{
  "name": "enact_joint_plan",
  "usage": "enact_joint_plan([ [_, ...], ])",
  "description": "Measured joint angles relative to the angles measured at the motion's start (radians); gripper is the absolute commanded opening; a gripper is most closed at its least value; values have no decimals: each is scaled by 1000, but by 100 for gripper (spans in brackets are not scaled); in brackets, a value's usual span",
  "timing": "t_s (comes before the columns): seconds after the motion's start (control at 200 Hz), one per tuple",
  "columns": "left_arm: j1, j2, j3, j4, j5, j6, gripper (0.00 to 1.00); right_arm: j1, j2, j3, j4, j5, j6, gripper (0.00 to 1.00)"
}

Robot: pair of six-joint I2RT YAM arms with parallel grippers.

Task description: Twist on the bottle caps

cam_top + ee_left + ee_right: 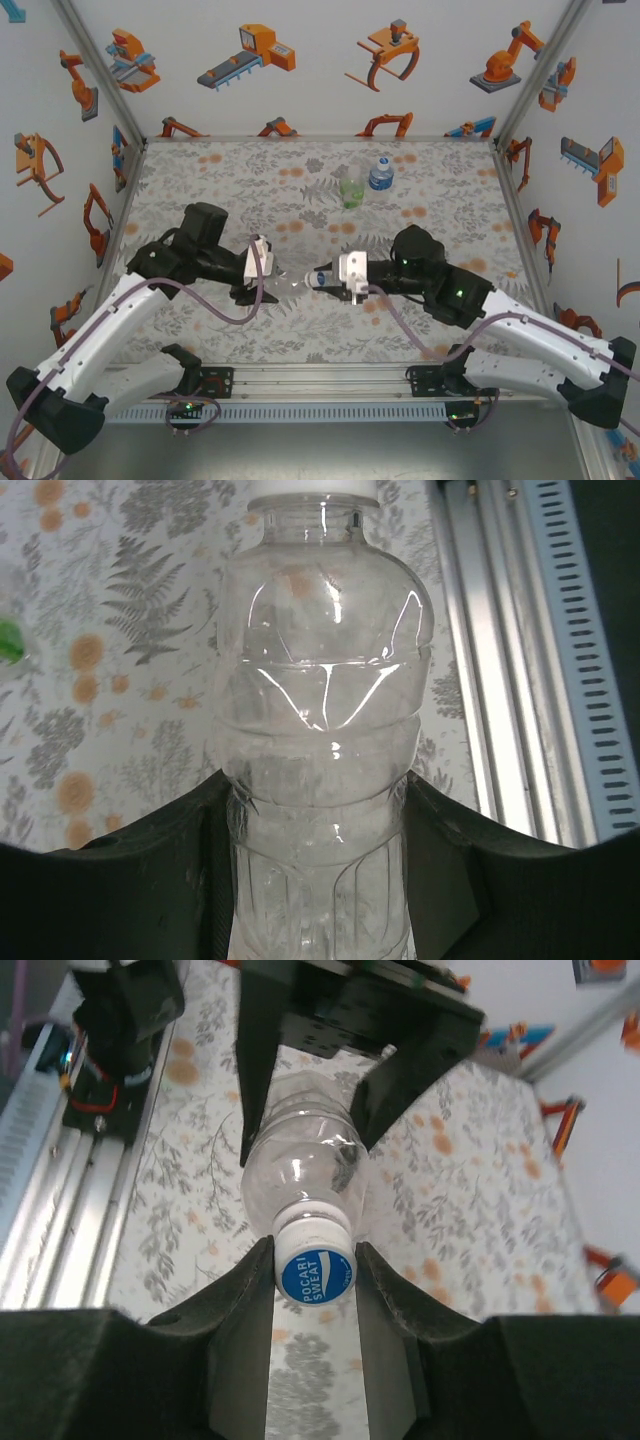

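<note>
Up close, blue-printed cap [316, 1272] on plain bottle [303, 1175], overhead, green-label bottle [351, 187] behind.

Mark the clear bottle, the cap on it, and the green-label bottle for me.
clear bottle [320, 730], left wrist view, on its bulging shoulder.
cap [316, 1272], right wrist view, on its blue printed top.
green-label bottle [351, 190], top external view, on its green label.

The left arm [115, 325] and right arm [535, 340] share white shells on the lower links, black joints and black wrists. A purple cable [205, 300] trails along each. Black gripper fingers [240, 1310] follow a white block [352, 268]; small green lights [458, 294] glow
</note>
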Motion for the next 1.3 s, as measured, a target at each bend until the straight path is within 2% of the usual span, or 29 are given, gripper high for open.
enact_joint_plan([
  [0.26,1,-16,-10,63,-143,-13,0,-8,56,-6,80,246,650,0],
  [0.486,5,37,-11,95,-183,-15,0,-11,83,-6,22,435,1207,0],
  [0.581,4,68,-11,103,-184,-13,0,-15,90,-6,-22,477,1380,0],
  [0.691,3,84,-11,103,-185,-11,0,-16,96,-6,-55,502,1499,0],
  [0.721,3,85,-12,104,-185,-11,0,-16,96,-6,-60,507,1516,0],
  [0.786,2,87,-15,110,-184,-7,0,-16,96,-6,-71,514,1543,17],
  [0.871,0,96,-17,118,-177,-4,0,-16,96,5,-97,522,1537,34],
  [0.946,-3,106,-16,133,-165,-1,0,-17,95,29,-124,528,1491,50],
  [1.001,-5,112,-16,156,-147,0,0,-16,95,46,-142,526,1438,57],
  [1.152,-10,115,-16,178,-119,5,0,-14,55,74,-166,528,1243,58],
  [1.297,-10,115,-16,178,-105,12,0,-14,-37,69,-100,518,994,60],
])
